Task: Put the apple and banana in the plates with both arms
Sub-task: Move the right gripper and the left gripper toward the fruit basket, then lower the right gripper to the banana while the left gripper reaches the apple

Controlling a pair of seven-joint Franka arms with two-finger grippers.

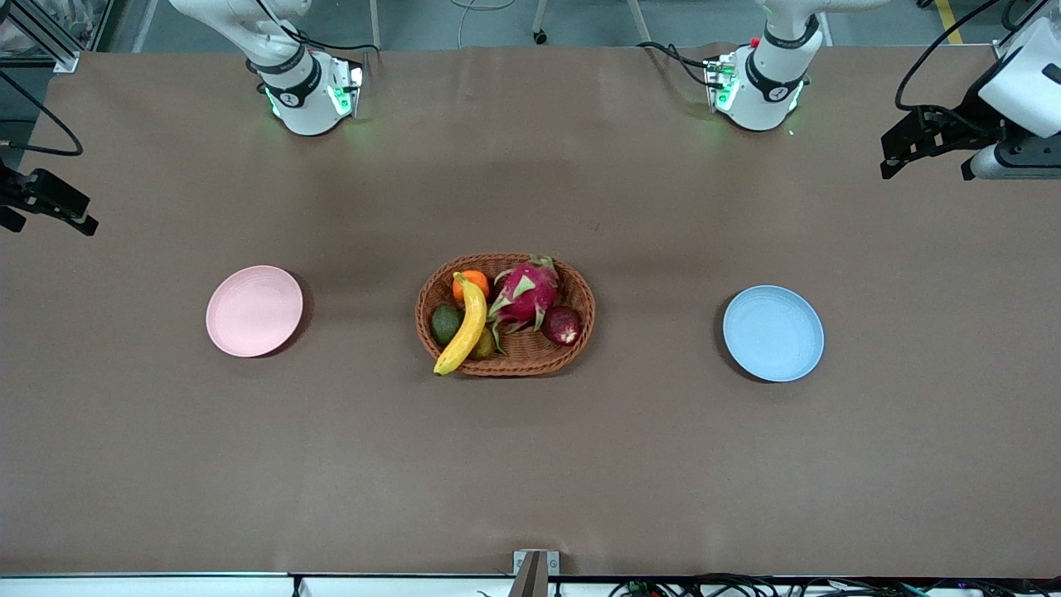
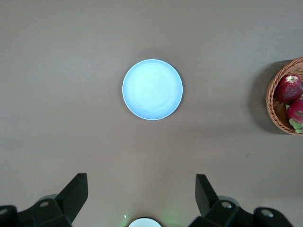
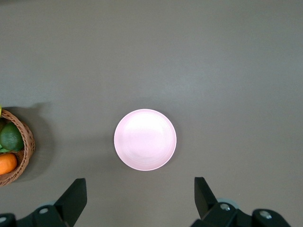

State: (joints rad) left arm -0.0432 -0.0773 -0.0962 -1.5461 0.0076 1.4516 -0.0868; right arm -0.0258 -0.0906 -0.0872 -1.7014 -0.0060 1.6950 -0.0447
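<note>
The banana (image 1: 464,326) lies in a brown wicker basket (image 1: 506,361) at the table's middle, with its tip over the rim. The apple (image 1: 562,325) sits in the same basket at the left arm's end and also shows in the left wrist view (image 2: 289,88). The pink plate (image 1: 254,311) lies empty toward the right arm's end, the blue plate (image 1: 773,333) empty toward the left arm's end. My left gripper (image 2: 140,189) is open and empty, high over the blue plate (image 2: 152,89). My right gripper (image 3: 140,191) is open and empty, high over the pink plate (image 3: 145,139).
The basket also holds a pink dragon fruit (image 1: 524,292), an orange (image 1: 471,282) and a green avocado (image 1: 445,323). Both arm bases (image 1: 758,83) stand along the table edge farthest from the front camera. In the front view both hands (image 1: 920,141) hang at the table's ends.
</note>
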